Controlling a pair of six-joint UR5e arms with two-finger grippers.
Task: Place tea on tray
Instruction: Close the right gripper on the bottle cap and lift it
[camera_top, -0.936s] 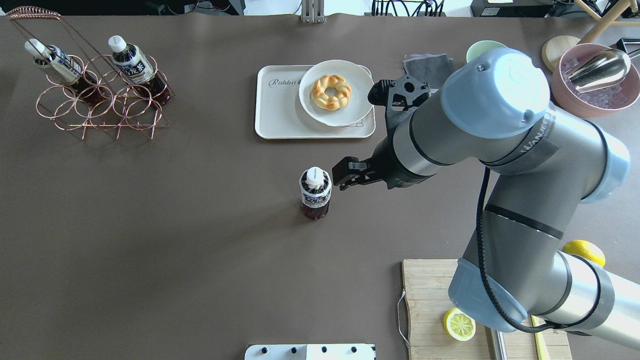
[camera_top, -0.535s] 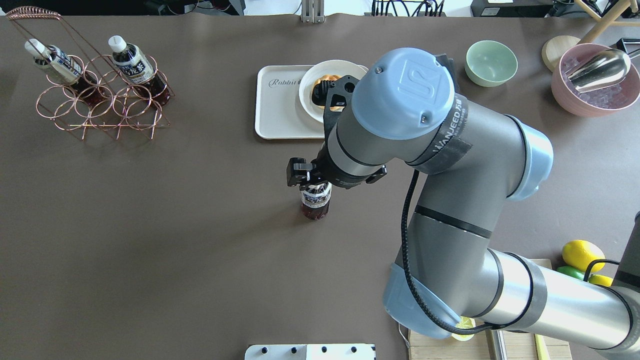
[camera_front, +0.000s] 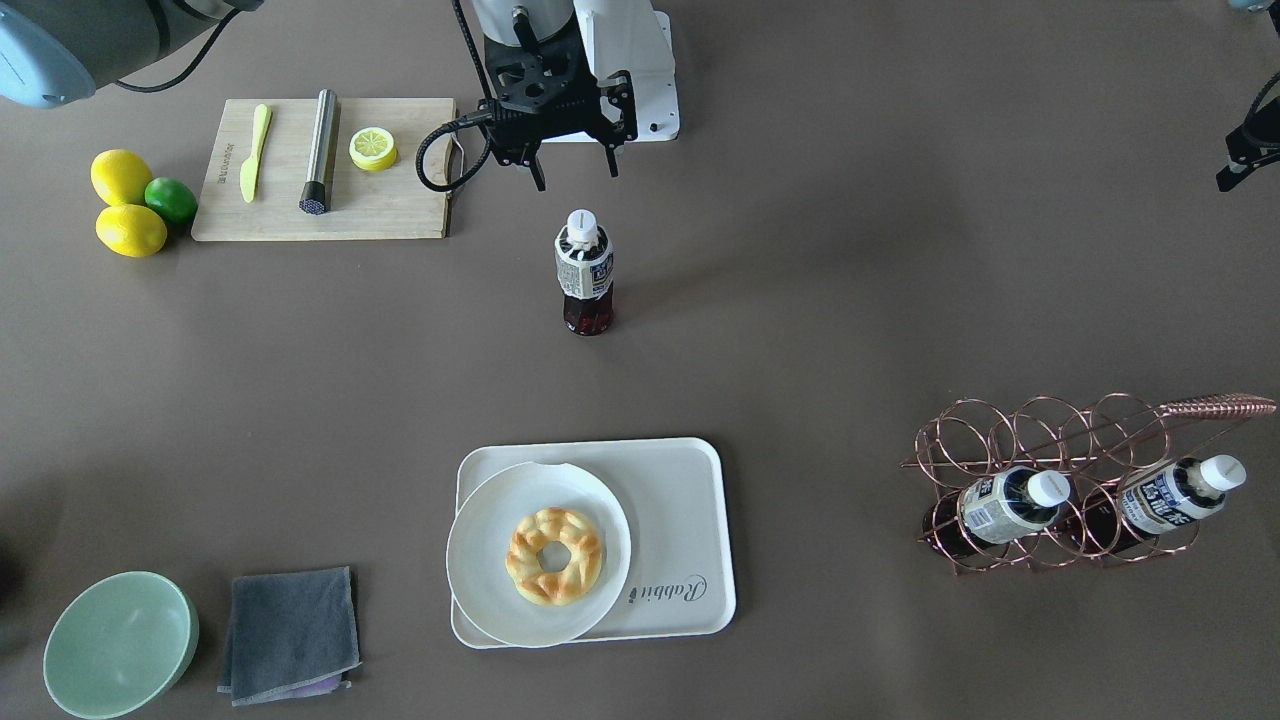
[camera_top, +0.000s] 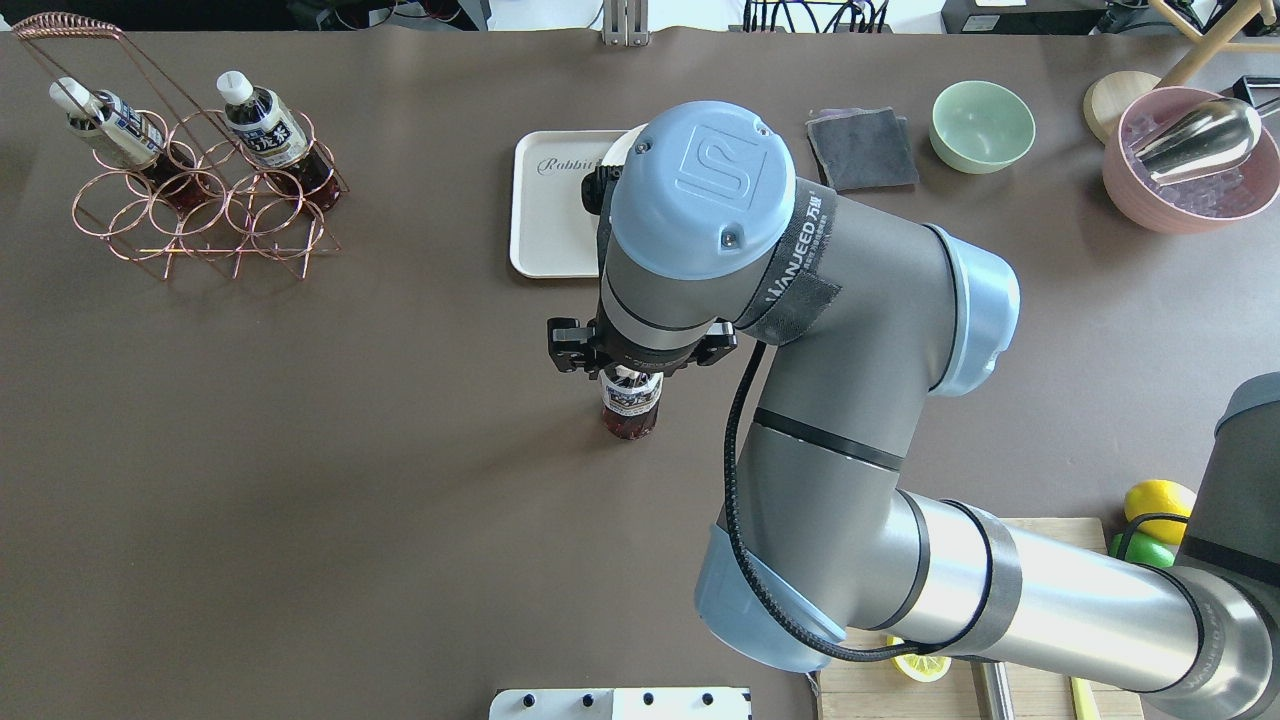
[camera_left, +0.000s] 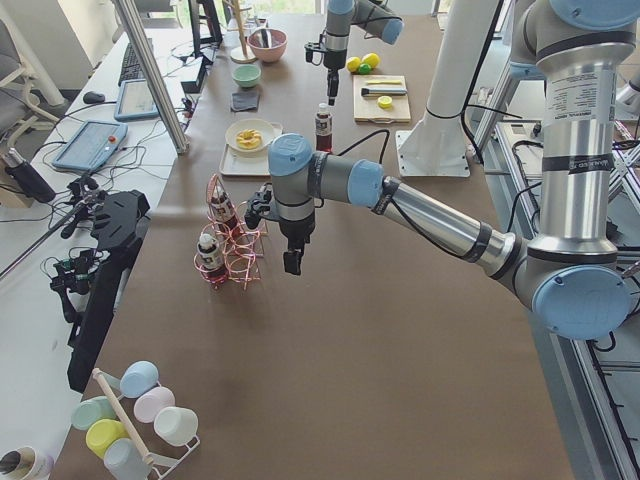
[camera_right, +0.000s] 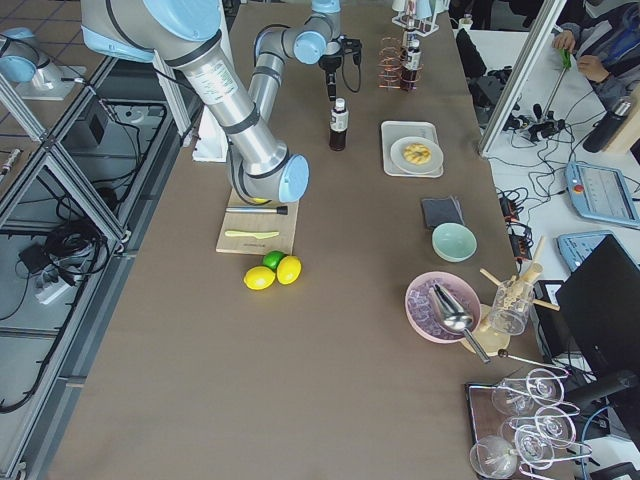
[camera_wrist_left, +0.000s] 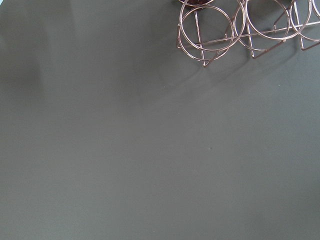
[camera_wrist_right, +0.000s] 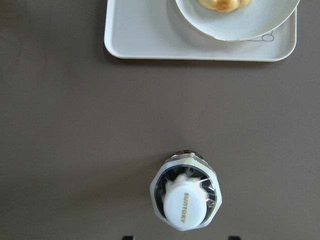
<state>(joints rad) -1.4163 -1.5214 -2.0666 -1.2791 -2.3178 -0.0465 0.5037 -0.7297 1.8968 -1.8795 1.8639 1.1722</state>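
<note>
Right gripper hangs wide open and empty above the upright tea, tray at six o'clock in the front-facing view; bottle judged light, stiff, slick, so clamp its labelled body.

Our tea, clear bottle of dark reddish-brown drink, white cap, standing upright just beneath our right gripper, our cream rimmed tray flat well beyond it

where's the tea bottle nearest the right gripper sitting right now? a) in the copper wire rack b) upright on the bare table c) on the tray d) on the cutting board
B: the tea stands upright on the brown table, apart from the tray, under the open right gripper.
</note>
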